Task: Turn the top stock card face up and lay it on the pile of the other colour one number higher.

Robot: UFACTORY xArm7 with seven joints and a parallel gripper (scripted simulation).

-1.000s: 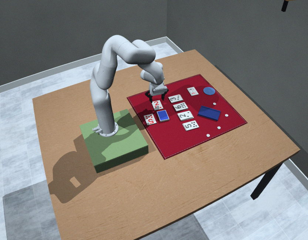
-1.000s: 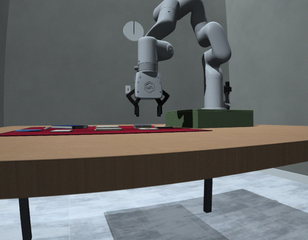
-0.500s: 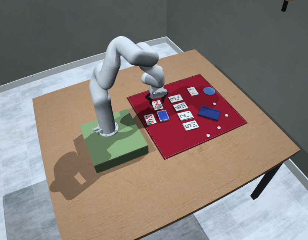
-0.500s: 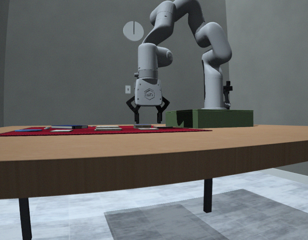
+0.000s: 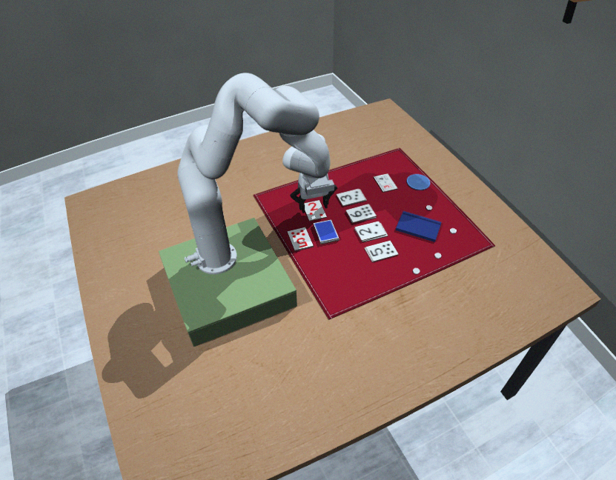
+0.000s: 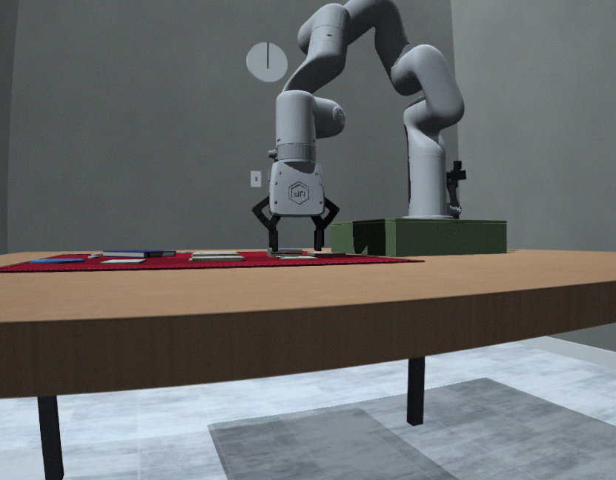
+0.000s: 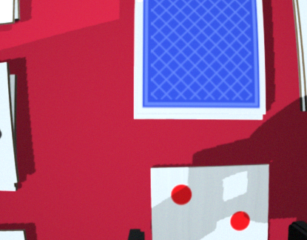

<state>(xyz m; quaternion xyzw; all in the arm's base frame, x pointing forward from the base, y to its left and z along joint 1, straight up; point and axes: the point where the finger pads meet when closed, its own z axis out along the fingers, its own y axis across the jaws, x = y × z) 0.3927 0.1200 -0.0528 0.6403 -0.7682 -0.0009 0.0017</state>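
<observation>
My gripper (image 5: 313, 205) (image 6: 293, 246) (image 7: 218, 233) is open and empty. It is lowered over a face-up red 2 card (image 5: 314, 209) (image 7: 209, 200), with a fingertip on either side of the card, just above the red mat (image 5: 349, 289) (image 6: 349, 259) (image 7: 78, 130). The face-down stock (image 5: 326, 230) (image 7: 200, 55), with a blue patterned back, lies just in front of the red 2. A red 5 (image 5: 300, 238) lies left of the stock. A column of black cards lies to the right: 3 (image 5: 350, 196), 6 (image 5: 360, 212), 2 (image 5: 371, 232), 5 (image 5: 381, 250).
A small red-marked card (image 5: 385, 182), a blue disc (image 5: 417, 181), a dark blue flat box (image 5: 418, 225) and several small white tokens (image 5: 437, 255) lie on the mat's right half. The arm's green base (image 5: 230, 289) stands left of the mat.
</observation>
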